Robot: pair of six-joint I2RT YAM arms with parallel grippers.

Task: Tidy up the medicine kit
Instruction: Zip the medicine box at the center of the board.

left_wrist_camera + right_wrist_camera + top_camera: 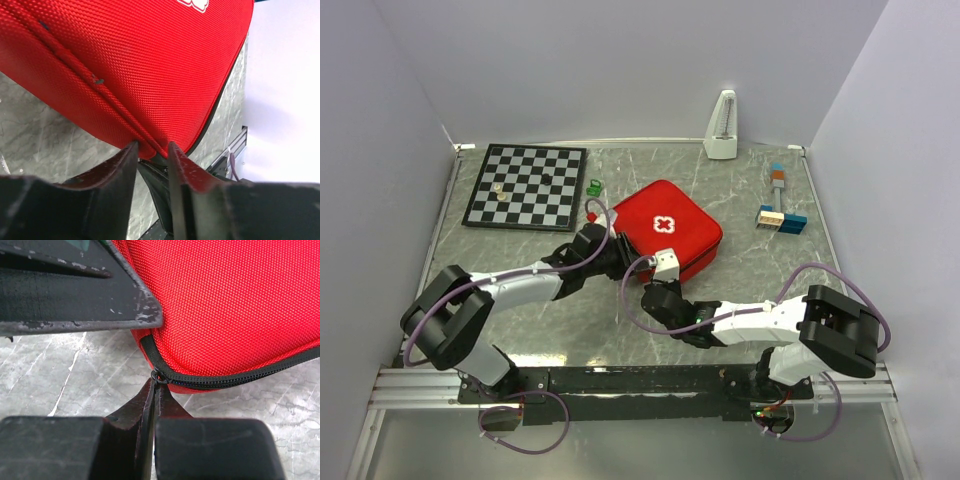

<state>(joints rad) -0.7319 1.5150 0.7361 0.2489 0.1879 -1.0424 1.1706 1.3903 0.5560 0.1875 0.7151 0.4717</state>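
Plainly little shows as done: the kit [692, 245] lies lid-up near the middle of the table [500, 255], right of the chessboard [525, 186]. Its cross [665, 224] is on top and its shell is shut as far as any view shows. Nothing of its contents is visible, so the sorting itself (if any remains) cannot be judged; the zip [240, 376] looks to be the step in hand. The right gripper [156, 386] is closed tight, tips meeting at the zip pull [159, 376] on the kit's near corner, and seems to pinch it. The left gripper [151, 149] straddles the kit's edge with its jaws a little apart; whether they clamp the fabric I cannot tell.

Only the overhead view gives the layout, with both arms meeting at the kit's near side. Only the right wrist shows the pull and the meshed teeth running right of it. Only the left wrist shows the piped seam [95, 80] running down to its fingers.
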